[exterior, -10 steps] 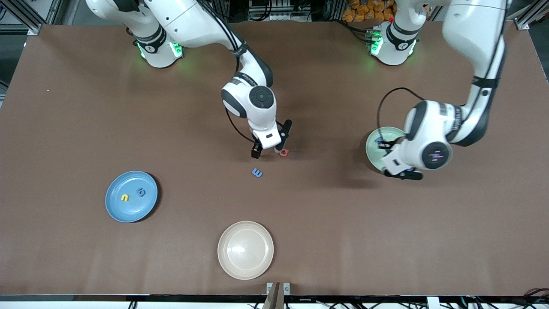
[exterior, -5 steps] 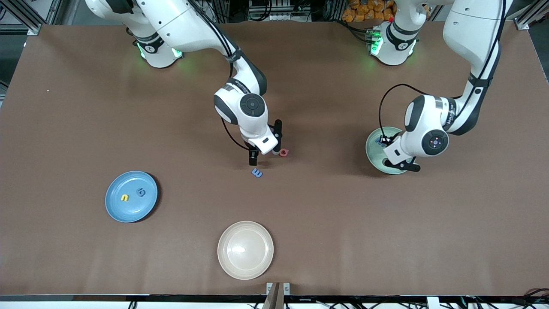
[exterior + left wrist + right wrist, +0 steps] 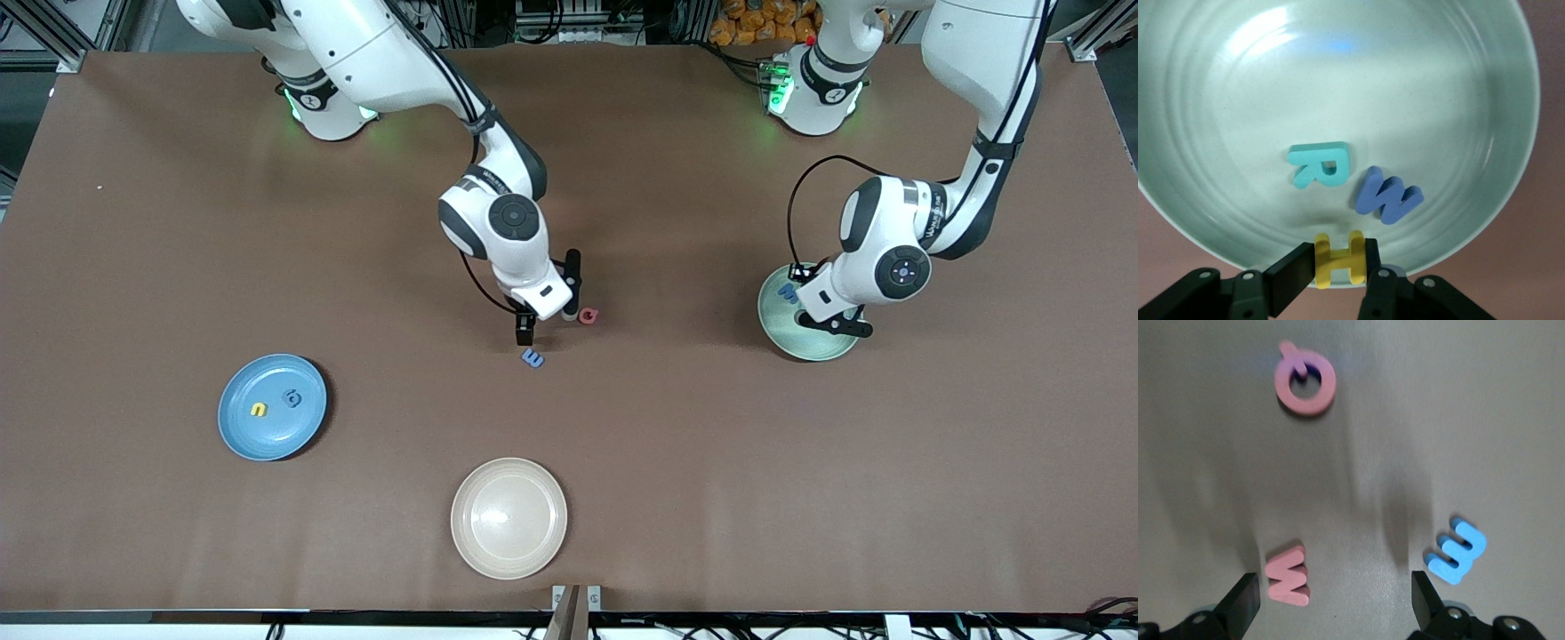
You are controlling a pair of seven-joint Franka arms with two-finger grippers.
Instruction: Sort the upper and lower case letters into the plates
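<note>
The yellow H is pinched by the left gripper over the mint plate; released too near the rim, it could fall outside. The right gripper is spread wide above the red w; the blue m might be knocked.

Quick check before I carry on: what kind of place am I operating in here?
Most likely a robotics lab bench: a bare brown table, metal framing at its corners, cables along the edge, and toy letters like the yellow H as sorting props.
</note>
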